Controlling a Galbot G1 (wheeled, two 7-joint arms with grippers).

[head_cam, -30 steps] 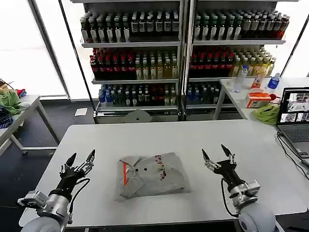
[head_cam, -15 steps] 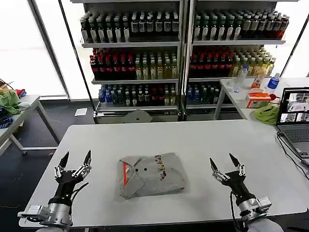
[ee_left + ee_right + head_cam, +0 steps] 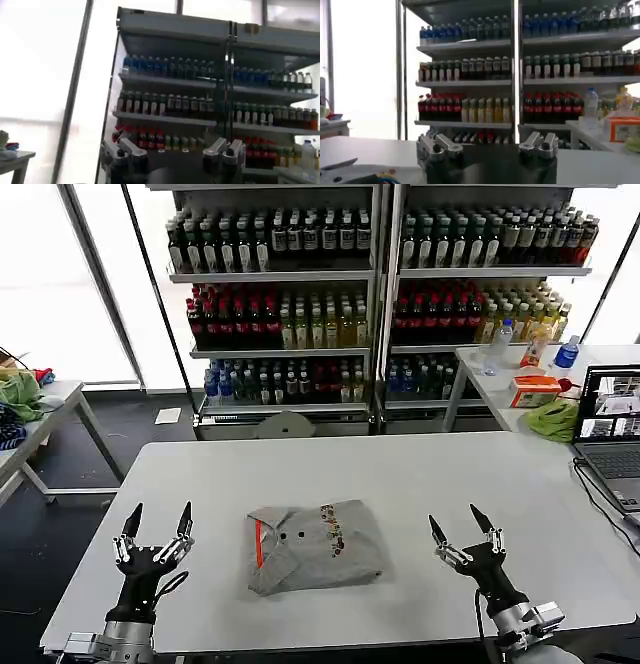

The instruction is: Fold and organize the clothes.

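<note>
- The grey shirt [image 3: 315, 559] is lying folded into a compact rectangle at the middle of the white counter [image 3: 420, 474], its red strip and buttons facing up, likely because the folding looks about finished.
- The left hand [image 3: 155, 522] is hovering to the left of the shirt, well apart from it, fingers spread and holding nothing.
- The right hand [image 3: 463, 526] is hovering to the right of the shirt, also apart, fingers spread and empty, seemingly giving the shirt room.
</note>
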